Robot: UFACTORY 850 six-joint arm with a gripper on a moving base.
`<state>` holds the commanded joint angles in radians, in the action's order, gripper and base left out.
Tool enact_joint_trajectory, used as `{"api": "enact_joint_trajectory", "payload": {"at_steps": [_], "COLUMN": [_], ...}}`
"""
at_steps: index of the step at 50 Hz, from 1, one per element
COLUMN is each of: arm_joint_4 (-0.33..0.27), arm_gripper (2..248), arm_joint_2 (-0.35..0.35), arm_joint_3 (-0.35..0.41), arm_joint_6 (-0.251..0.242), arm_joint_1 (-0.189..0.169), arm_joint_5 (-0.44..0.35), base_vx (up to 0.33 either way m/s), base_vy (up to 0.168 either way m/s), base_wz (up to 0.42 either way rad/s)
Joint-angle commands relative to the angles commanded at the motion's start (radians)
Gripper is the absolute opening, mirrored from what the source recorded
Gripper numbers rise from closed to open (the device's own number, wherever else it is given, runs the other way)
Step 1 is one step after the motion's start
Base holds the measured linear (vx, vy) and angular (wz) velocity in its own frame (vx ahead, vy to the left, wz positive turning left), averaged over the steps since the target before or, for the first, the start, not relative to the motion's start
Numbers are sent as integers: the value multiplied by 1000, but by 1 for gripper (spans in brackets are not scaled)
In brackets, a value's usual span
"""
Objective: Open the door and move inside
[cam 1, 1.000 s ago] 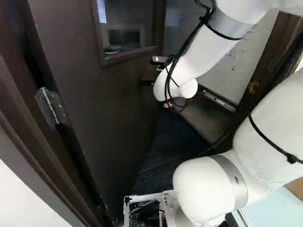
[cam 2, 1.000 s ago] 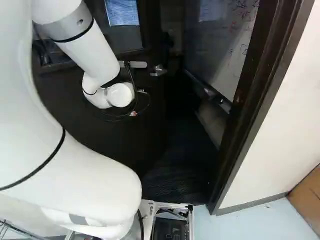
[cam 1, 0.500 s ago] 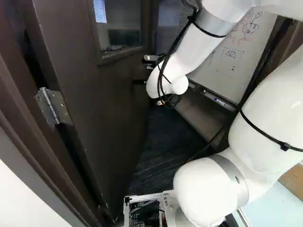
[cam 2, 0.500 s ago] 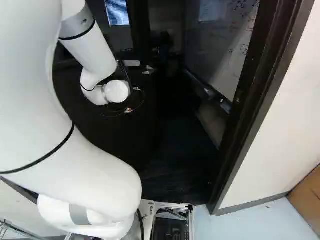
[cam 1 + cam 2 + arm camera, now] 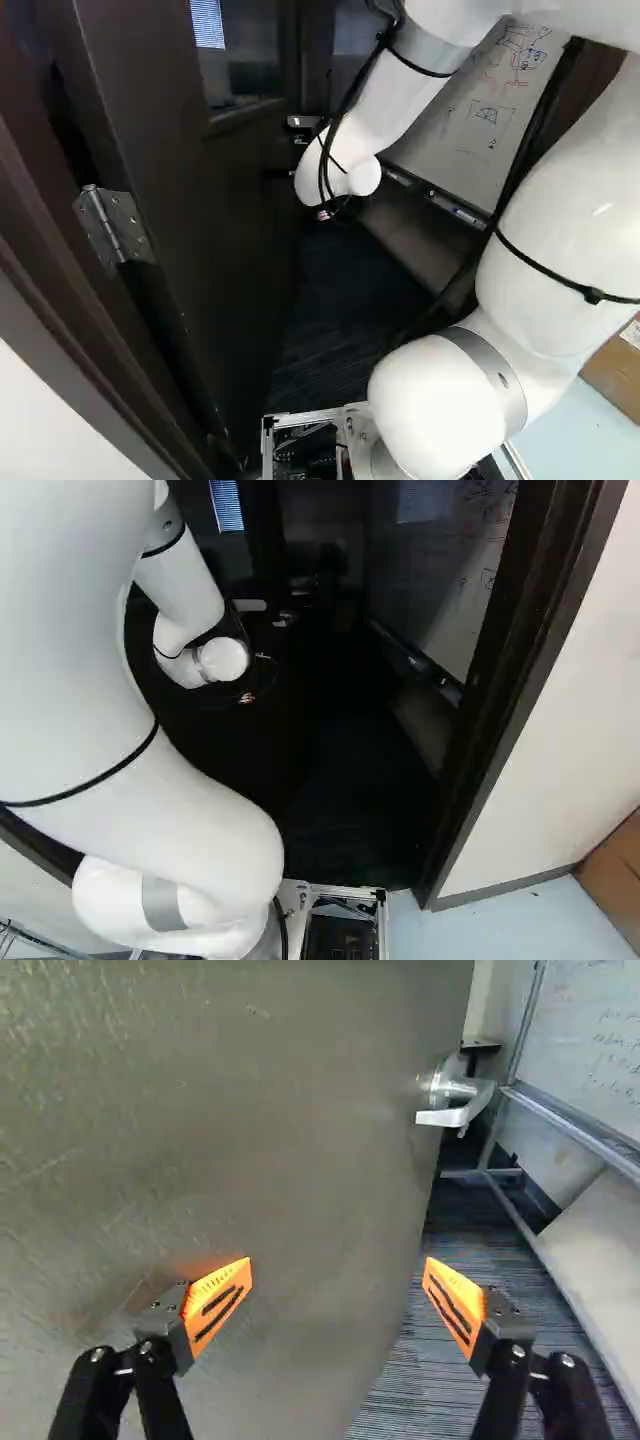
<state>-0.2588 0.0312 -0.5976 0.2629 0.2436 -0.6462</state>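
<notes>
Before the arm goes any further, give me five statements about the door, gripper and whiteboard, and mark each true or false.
1. The door stands open. True.
2. The gripper is open. True.
3. The handle is held between its fingers. False: nothing grips the handle, which is farther ahead.
4. The whiteboard is blank. False: it has drawings on it.
5. A hinge shows at the left of the left base view. True.
</notes>
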Motion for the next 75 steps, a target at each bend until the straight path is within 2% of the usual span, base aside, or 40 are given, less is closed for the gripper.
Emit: {"api": "enact_joint_trajectory", "payload": {"at_steps": [75], "arm_joint_4": [-92], "arm_gripper": [247], "arm_joint_2": [-165], "arm_joint_3": [-172], "arm_joint_6": [0], "arm_joint_1": [219], "arm_joint_5": [0], "base_vx": [0], "base_vy": [0], "base_wz": [0]}}
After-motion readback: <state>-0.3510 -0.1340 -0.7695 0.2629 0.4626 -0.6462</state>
